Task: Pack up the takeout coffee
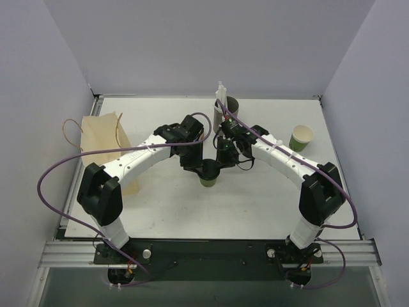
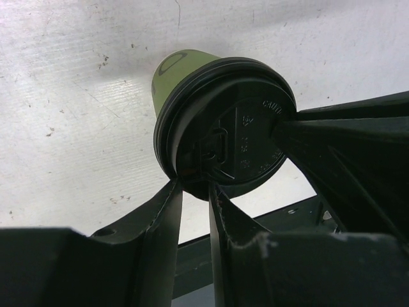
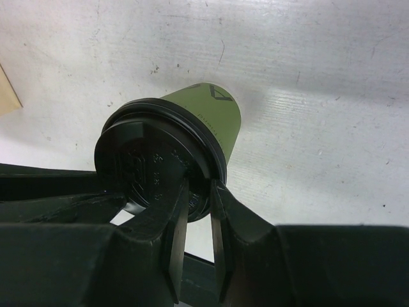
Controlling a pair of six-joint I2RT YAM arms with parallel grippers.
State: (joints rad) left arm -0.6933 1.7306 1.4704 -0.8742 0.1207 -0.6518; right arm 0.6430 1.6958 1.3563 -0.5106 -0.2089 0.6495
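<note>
The takeout coffee, a small green paper cup with a round black lid, stands on the table's middle. Both grippers meet over it. My left gripper comes from the left; in the left wrist view it is nearly closed, pinching the near rim of the lid, with the green cup below. My right gripper comes from the right; in the right wrist view it is pinched on the rim of the lid of the cup.
A brown paper bag with handles lies at the left. A grey cup with white straws stands behind the grippers. A second green cup without a lid stands at the right. White walls enclose the table.
</note>
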